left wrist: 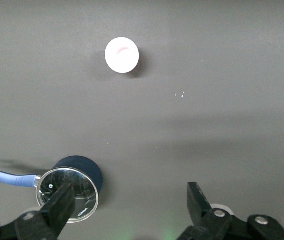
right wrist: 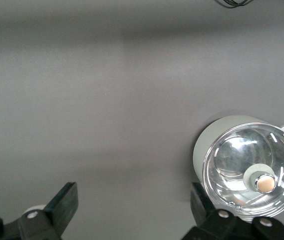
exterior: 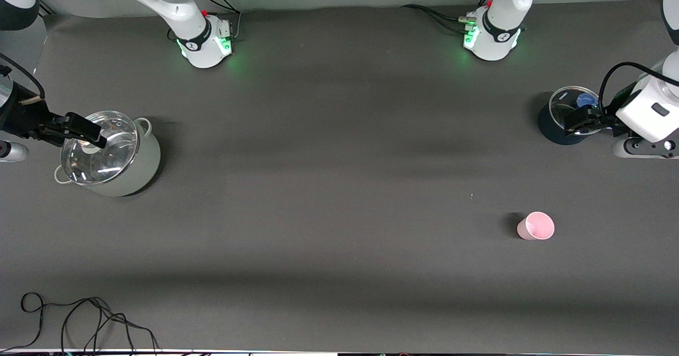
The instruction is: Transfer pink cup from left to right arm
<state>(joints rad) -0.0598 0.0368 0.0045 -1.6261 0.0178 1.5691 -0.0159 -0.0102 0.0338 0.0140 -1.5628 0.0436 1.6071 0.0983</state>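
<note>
The pink cup stands upright and alone on the dark table, toward the left arm's end and nearer the front camera than the dark blue pot. In the left wrist view the cup shows from above, well apart from the fingers. My left gripper hangs open and empty over the dark blue pot; its claw fingers stand wide apart around bare table. My right gripper is open and empty over the pale pot's lid at the right arm's end of the table, its blocky fingers wide apart.
A dark blue pot with a glass lid and a blue handle sits under the left gripper. A pale pot with a glass lid sits under the right gripper. Loose black cables lie at the front edge.
</note>
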